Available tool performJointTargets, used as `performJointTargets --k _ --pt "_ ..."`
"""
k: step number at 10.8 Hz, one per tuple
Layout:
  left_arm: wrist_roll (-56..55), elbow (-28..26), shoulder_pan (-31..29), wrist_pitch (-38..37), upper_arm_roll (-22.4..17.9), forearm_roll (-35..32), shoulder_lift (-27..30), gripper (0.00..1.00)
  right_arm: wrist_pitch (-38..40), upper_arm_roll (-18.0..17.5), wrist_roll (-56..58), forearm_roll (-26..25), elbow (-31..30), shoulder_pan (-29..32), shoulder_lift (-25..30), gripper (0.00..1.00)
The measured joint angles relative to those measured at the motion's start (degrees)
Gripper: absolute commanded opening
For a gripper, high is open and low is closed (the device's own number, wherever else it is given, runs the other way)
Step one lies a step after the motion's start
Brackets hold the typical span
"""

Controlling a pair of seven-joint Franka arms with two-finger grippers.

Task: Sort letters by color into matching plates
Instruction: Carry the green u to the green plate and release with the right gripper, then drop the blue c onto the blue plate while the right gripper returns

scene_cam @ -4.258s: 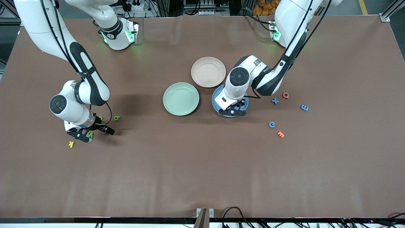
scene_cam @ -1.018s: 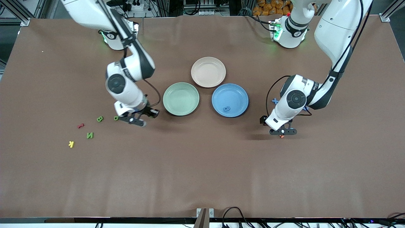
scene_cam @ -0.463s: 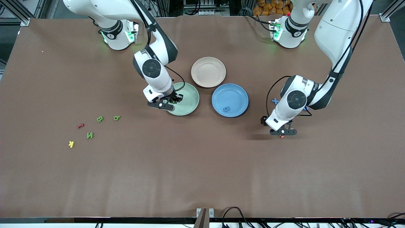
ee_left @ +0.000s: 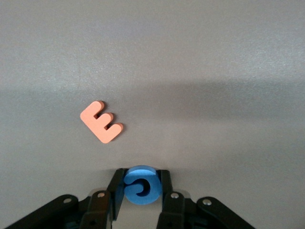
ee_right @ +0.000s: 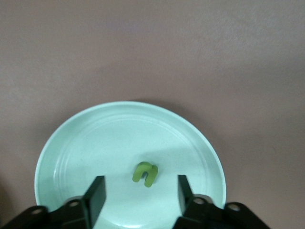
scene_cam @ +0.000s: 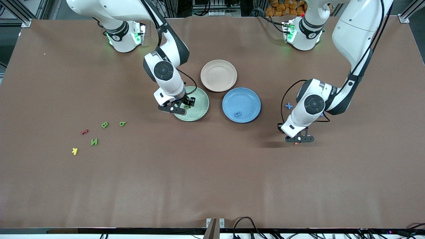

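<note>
Over green plate [scene_cam: 196,107], right gripper [ee_right: 140,190] spread wide, green letter [ee_right: 145,173] dropped; at three o'clock, left gripper [ee_left: 141,191] pinching blue letter [ee_left: 141,185], risking slippage.

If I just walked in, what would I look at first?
Probably the two white arms working at once. The right gripper hangs open over the pale green plate, where a green letter lies. The left gripper is shut on a blue letter C just above the table, beside an orange letter E, while another blue letter already sits in the blue plate.
</note>
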State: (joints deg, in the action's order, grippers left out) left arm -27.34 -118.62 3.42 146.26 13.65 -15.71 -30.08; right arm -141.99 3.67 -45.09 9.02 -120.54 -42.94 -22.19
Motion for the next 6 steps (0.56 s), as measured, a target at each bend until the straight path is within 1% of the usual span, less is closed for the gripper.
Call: performJointTargets --k 3,4,6 --pt "0.0 0.0 0.0 0.0 0.0 0.0 0.0 0.0 0.0 1.0 0.0 -0.6 0.5 0.7 0.1 1.0" --pt "0.0 0.0 0.0 0.0 0.0 0.0 0.0 0.0 0.0 1.3 0.1 -2.0 0.5 1.8 0.2 1.0" --pt "-0.1 0.2 0.0 0.2 0.3 0.0 0.1 0.0 0.0 1.7 2.6 -3.6 0.5 6.5 0.2 1.0"
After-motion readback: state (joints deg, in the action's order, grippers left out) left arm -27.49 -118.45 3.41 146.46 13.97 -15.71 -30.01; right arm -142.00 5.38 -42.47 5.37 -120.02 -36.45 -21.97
